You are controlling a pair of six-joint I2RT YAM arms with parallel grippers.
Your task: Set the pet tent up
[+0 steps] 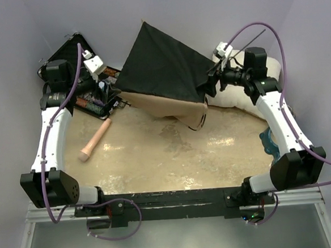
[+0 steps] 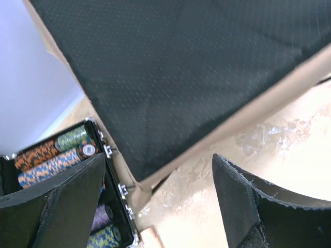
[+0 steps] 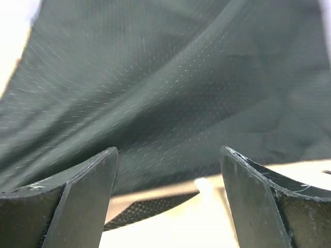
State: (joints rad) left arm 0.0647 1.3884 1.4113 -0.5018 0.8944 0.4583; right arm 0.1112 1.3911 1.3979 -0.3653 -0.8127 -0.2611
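The pet tent (image 1: 161,67) lies tilted at the back of the table, its black underside up and tan fabric (image 1: 178,109) hanging below the front edge. A thin black pole (image 1: 250,41) sticks out at its upper right. My left gripper (image 1: 108,97) is open at the tent's left corner, with only tabletop between its fingers (image 2: 67,201). In the left wrist view, the black underside (image 2: 181,67) and tan hem fill the picture above my left gripper (image 2: 160,178). My right gripper (image 1: 208,87) is open at the tent's right edge. Black fabric (image 3: 165,88) lies just beyond my right gripper (image 3: 168,170), ungripped.
An open black case (image 1: 70,54) holding poker chips (image 2: 57,150) sits at the back left, right against the tent's corner. A beige cylinder (image 1: 95,139) lies on the tan table. A white fluffy cushion (image 1: 240,99) is behind the right arm, and a teal object (image 1: 267,142) by its forearm.
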